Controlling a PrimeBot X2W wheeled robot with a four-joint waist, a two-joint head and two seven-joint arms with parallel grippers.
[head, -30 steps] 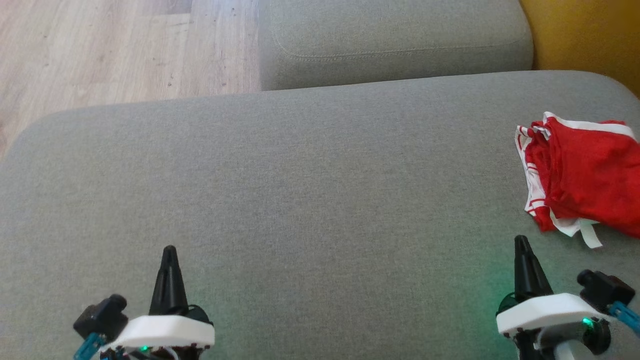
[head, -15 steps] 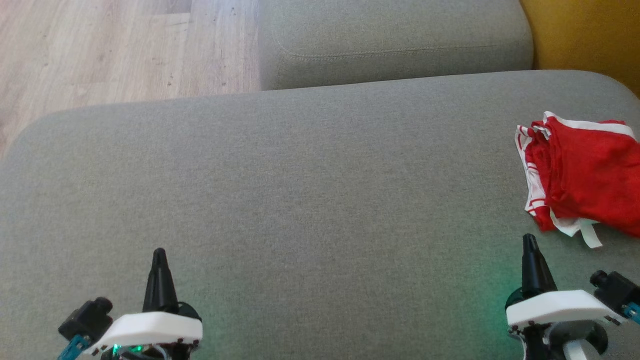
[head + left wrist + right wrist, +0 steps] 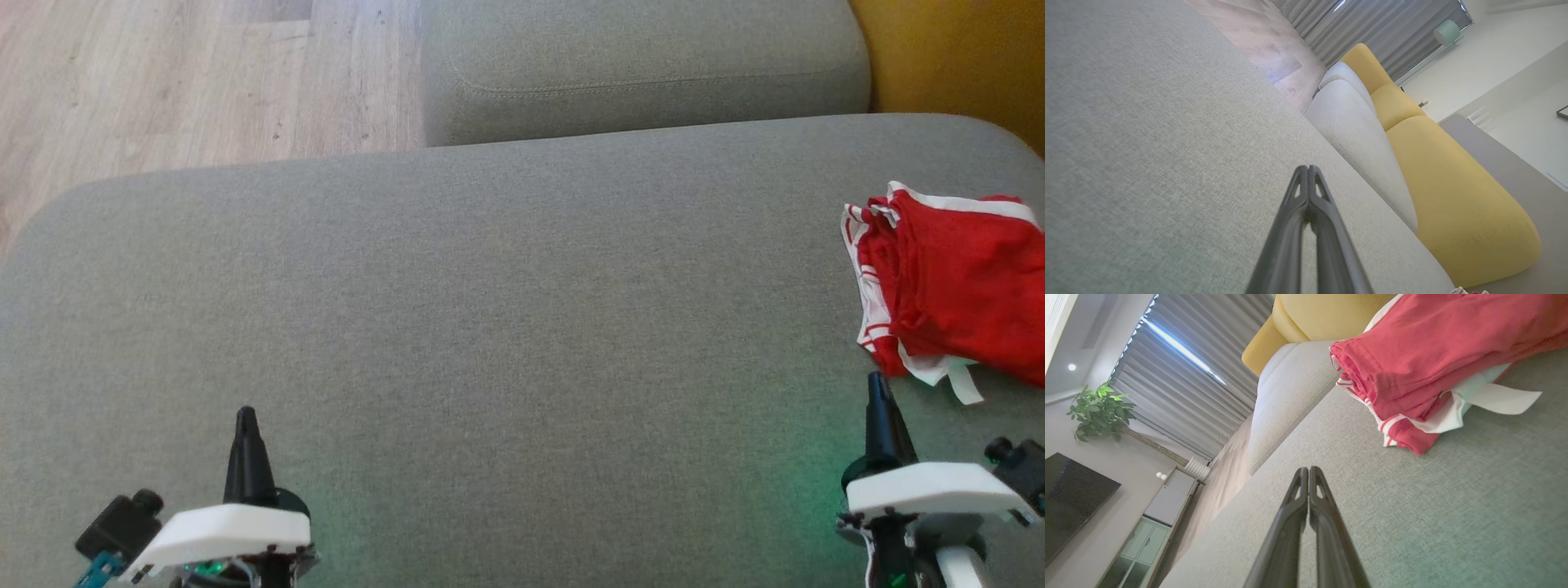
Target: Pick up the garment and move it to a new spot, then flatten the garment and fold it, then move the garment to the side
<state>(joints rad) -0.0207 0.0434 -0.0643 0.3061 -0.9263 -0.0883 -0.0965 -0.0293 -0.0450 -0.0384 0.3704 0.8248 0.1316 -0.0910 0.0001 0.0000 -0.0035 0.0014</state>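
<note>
Lying folded at the right end of the grey seat cushion (image 3: pixel 490 327), the red garment (image 3: pixel 955 282) seems soft and light, best pinched at its striped hem, while the left gripper (image 3: pixel 245 415) and the right gripper (image 3: pixel 878 382) are both closed and empty.

red garment (image 3: pixel 959 286): 1 | grippers: 2, left gripper (image 3: pixel 245 413) and right gripper (image 3: pixel 877 378) | grey cushions: 2, big grey cushion (image 3: pixel 490 310) and small grey cushion (image 3: pixel 645 65) | potted plant (image 3: pixel 1100 410): 1 | television (image 3: pixel 1069 502): 1
</note>
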